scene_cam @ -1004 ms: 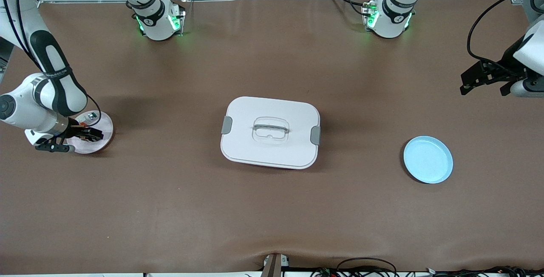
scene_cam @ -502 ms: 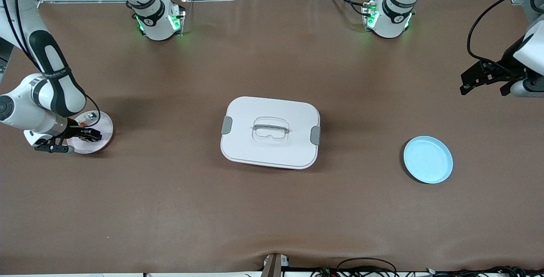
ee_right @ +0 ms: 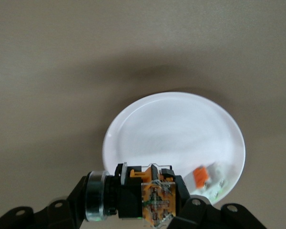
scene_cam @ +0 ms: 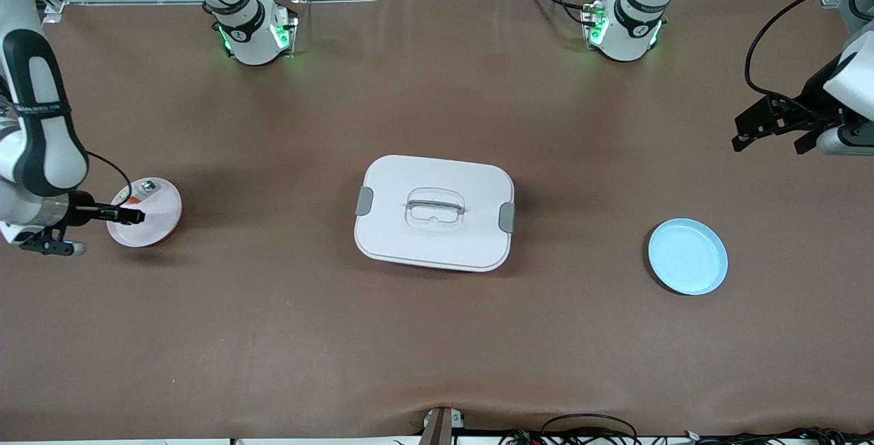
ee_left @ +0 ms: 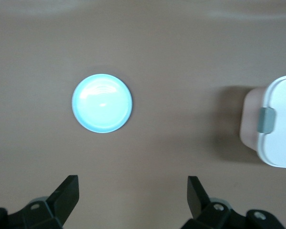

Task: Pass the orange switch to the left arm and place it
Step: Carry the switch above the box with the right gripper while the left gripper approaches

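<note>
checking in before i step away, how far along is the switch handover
Done: the right gripper is shut on the orange switch, lifted above the pink plate. In hand: carrying it. Left: passing it to the open left gripper, which waits near the blue plate, while avoiding the box.

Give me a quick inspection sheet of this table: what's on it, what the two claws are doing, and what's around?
Surface: brown table, a crease at its near edge.
Job's things: orange switch held above the pink plate; white box mid-table, lid on.
Clutter: small silver piece with a red bit on the pink plate; blue plate, bare, toward the left arm's end.
Grippers: right gripper shut on the switch over the pink plate; left gripper open, waiting above the table by the blue plate.
Cables: black cables at both arm bases and along the near edge.
Surroundings: grey floor with a yellow line.
</note>
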Action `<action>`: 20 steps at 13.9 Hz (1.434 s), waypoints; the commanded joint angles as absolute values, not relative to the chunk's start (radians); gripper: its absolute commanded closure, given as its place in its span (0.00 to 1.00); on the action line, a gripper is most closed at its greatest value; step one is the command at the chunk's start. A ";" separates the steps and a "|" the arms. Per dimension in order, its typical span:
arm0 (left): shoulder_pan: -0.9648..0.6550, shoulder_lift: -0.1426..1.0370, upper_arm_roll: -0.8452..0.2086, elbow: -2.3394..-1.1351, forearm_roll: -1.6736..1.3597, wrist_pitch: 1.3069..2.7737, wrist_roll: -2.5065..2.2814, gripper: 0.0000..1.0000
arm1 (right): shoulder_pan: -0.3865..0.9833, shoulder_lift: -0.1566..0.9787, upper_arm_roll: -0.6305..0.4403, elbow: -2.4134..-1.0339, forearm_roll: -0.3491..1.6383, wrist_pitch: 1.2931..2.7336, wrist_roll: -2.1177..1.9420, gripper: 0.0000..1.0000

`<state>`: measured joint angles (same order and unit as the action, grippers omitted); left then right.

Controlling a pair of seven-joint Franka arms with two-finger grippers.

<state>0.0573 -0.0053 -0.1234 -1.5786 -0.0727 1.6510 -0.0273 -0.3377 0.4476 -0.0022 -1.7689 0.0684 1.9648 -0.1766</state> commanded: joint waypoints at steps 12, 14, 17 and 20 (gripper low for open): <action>0.014 0.067 -0.156 -1.525 -0.609 1.675 -0.077 0.00 | -0.053 0.290 0.000 -1.628 0.420 1.626 0.551 1.00; -0.006 0.095 -0.181 -1.509 -0.620 1.725 -0.127 0.00 | 0.053 0.290 0.000 -1.551 0.446 1.612 0.769 1.00; -0.089 0.129 -0.206 -1.509 -0.640 1.846 -0.225 0.00 | 0.181 0.295 -0.002 -1.471 0.497 1.621 1.021 1.00; -0.185 0.175 -0.206 -1.509 -0.657 2.003 -0.296 0.00 | 0.279 0.302 -0.002 -1.413 0.506 1.640 1.200 1.00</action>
